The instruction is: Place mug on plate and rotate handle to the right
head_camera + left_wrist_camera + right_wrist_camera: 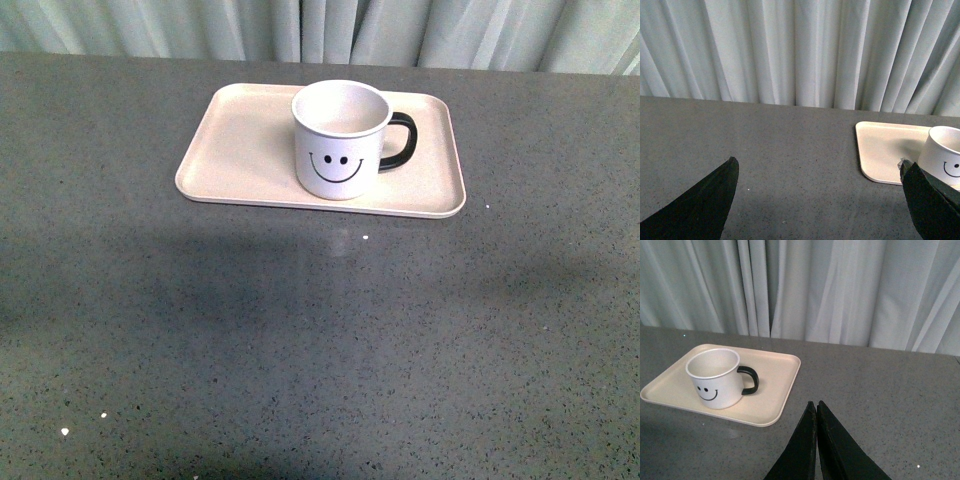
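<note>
The white mug [340,140] with a black smiley face stands upright on the pale pink-beige plate [240,150] at the far middle of the table. Its black handle [400,140] points right. Neither arm shows in the front view. In the left wrist view my left gripper [817,165] is open and empty over bare table, with the plate [885,150] and mug [944,155] beyond one fingertip. In the right wrist view my right gripper [816,404] is shut and empty, apart from the plate [770,390], mug [715,377] and handle [751,380].
The grey speckled table [320,340] spreads wide in front of the plate. Pale curtains [320,30] hang behind the table's far edge.
</note>
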`<move>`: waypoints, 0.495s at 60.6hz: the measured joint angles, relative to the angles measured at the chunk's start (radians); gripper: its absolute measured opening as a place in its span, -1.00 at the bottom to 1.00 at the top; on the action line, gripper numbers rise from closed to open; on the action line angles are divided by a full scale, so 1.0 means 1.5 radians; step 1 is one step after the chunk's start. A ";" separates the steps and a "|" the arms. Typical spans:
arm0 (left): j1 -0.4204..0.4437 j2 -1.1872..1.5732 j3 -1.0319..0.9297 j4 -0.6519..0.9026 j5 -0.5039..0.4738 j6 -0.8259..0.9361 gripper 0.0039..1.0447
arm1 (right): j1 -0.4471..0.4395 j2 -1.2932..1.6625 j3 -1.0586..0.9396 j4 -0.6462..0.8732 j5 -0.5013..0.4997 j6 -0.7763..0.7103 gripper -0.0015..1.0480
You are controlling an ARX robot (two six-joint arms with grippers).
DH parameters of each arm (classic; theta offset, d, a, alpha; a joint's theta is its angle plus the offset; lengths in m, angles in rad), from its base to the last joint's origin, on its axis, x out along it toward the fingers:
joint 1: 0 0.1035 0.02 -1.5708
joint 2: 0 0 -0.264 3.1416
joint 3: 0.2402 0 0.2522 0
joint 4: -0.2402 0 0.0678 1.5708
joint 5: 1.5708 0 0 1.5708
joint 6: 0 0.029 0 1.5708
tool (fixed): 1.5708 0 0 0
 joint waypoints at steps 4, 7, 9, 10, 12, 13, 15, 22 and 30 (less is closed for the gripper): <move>0.000 0.000 0.000 0.000 0.000 0.000 0.83 | 0.000 -0.039 -0.003 -0.032 0.000 0.000 -0.97; 0.000 0.000 0.000 0.000 0.000 0.000 0.83 | 0.000 -0.063 -0.003 -0.054 0.000 0.000 -0.97; 0.000 0.000 0.000 0.000 0.000 0.000 0.83 | 0.000 -0.078 -0.003 -0.067 0.000 0.000 -0.97; 0.000 0.000 0.000 0.000 0.000 0.000 0.83 | 0.000 -0.088 -0.003 -0.076 0.000 0.000 -0.97; 0.000 0.000 0.000 0.000 0.000 0.000 0.83 | 0.000 -0.102 -0.003 -0.089 0.000 0.000 -0.97; 0.000 0.000 0.000 0.000 0.000 0.000 0.83 | 0.000 -0.111 -0.003 -0.097 0.000 0.000 -0.97; 0.000 0.000 0.000 0.000 0.000 0.000 0.83 | 0.000 -0.126 -0.004 -0.110 0.000 0.000 -0.97; 0.000 0.000 0.000 0.000 0.000 0.000 0.83 | 0.000 -0.174 -0.004 -0.154 0.000 0.000 -0.97; 0.000 0.000 0.000 0.000 0.000 0.000 0.83 | 0.000 -0.225 -0.004 -0.203 0.000 0.000 -0.97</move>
